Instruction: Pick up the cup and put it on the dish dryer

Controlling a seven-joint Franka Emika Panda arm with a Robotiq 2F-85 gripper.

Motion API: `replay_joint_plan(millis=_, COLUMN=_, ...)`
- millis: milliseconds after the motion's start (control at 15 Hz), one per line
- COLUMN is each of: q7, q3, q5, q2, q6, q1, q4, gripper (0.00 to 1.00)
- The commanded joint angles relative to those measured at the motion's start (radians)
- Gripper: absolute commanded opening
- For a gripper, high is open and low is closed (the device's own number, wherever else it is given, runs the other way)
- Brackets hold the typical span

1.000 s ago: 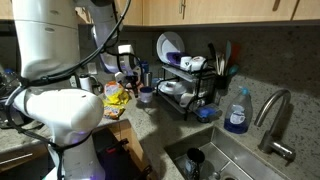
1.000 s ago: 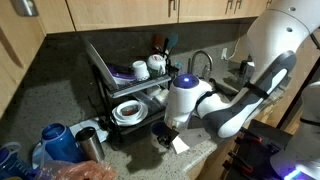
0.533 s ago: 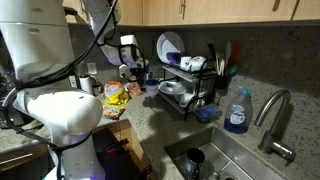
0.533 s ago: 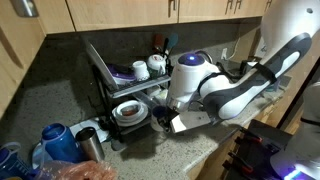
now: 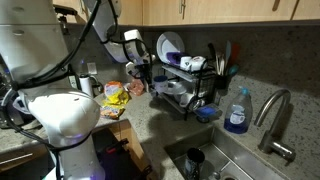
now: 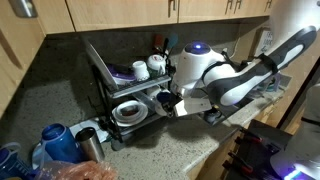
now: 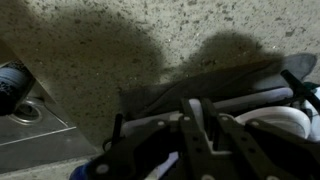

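Note:
My gripper (image 5: 140,68) hangs above the counter just beside the black wire dish dryer (image 5: 190,85), level with its lower tier. In the wrist view the gripper (image 7: 200,106) is shut on the thin whitish wall of the cup (image 7: 203,124), which sits between the two dark fingers. In an exterior view the gripper (image 6: 170,100) holds the pale cup (image 6: 172,106) right by the dish dryer (image 6: 120,85). The rack holds plates, bowls and mugs; a white bowl (image 7: 288,120) shows on it in the wrist view. Most of the cup is hidden by the fingers.
Snack bags (image 5: 118,95) lie on the counter behind the gripper. A blue soap bottle (image 5: 237,112), a faucet (image 5: 275,115) and the sink (image 5: 215,160) are beyond the rack. A blue water bottle (image 6: 58,143) and a metal tumbler (image 6: 90,143) stand at the rack's other end.
My gripper has risen from the counter with the cup in it and moved closer to the dish dryer.

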Motion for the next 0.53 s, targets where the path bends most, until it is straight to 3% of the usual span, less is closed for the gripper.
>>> replay_joint_plan(millis=0, q7=0.056, q3=0.013, q5=-0.071, q2=-0.024, q6=0.007, q1=-0.057, q4=-0.013, gripper=0.04)
replay_joint_plan(millis=467, q7=0.144, q3=0.010, q5=-0.213, q2=0.018, q6=0.007, q1=-0.104, q4=0.023, gripper=0.04)
